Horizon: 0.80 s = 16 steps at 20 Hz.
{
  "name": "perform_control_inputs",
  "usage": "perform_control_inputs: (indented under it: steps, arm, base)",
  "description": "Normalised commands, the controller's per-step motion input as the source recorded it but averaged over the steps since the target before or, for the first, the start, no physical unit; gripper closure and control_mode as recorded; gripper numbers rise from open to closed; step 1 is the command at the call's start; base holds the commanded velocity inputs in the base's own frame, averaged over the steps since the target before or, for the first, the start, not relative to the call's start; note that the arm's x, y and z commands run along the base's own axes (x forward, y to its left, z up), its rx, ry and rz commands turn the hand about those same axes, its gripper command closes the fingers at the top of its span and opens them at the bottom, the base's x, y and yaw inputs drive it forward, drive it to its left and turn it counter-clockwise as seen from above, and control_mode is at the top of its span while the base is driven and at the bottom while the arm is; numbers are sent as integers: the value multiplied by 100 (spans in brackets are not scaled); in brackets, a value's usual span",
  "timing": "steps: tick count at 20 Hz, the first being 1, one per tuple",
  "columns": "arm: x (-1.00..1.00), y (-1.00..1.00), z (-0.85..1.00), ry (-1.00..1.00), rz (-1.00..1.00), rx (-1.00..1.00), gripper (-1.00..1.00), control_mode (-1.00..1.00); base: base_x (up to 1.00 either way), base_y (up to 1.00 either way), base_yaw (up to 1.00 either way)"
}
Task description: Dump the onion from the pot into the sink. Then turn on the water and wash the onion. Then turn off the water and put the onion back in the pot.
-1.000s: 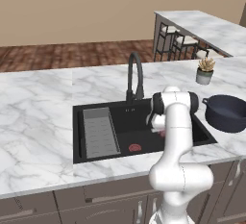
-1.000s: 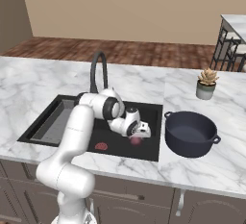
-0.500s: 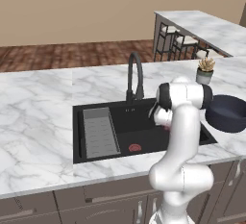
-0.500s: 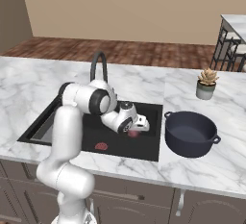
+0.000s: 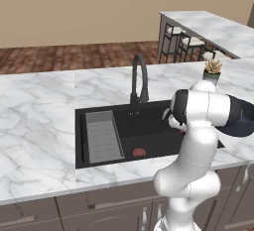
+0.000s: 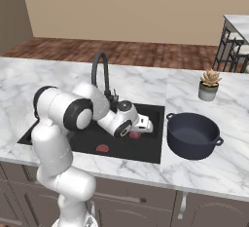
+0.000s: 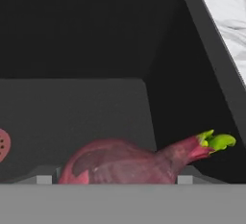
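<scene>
The onion (image 7: pixel 126 166), reddish-purple with a green sprouting tip, is held above the floor of the black sink (image 7: pixel 96 50) near its right wall. My gripper (image 7: pixel 114 180) is closed on it, one fingertip on each side of the bulb. From the right base view, the gripper (image 6: pixel 139 129) hangs inside the sink (image 6: pixel 151 148) with the onion (image 6: pixel 135 135) peeking out beneath it. The dark pot (image 6: pixel 193 134) stands upright on the counter to the right of the basin. No stream falls from the black faucet (image 6: pixel 99 70).
A red drain (image 6: pixel 102 148) sits on the sink floor left of the onion, and a grey ribbed tray (image 5: pixel 103 136) fills the basin's left end. A small potted plant (image 6: pixel 210 85) stands behind the pot. Bar stools (image 5: pixel 186 46) stand far back.
My shoulder and elbow have swung sideways while the hand stayed over the onion in the sink. The jaws hold the same width, and the onion has moved up with the gripper.
</scene>
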Motion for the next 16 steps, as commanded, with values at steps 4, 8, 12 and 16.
perform_control_inputs:
  steps: [4, 8, 12, 16]
  arm:
    - [-21, 2, 100, 0, -4, 0, 100, -100]
    - [-9, 13, 100, 0, -3, 0, 100, -100]
    - [-10, 7, 100, 0, -4, 0, 100, -100]
    - [-24, 0, 93, 0, -7, 0, 100, -100]
  base:
    - [0, 0, 0]
    - [0, 0, 0]
    - [0, 0, 0]
    - [0, 0, 0]
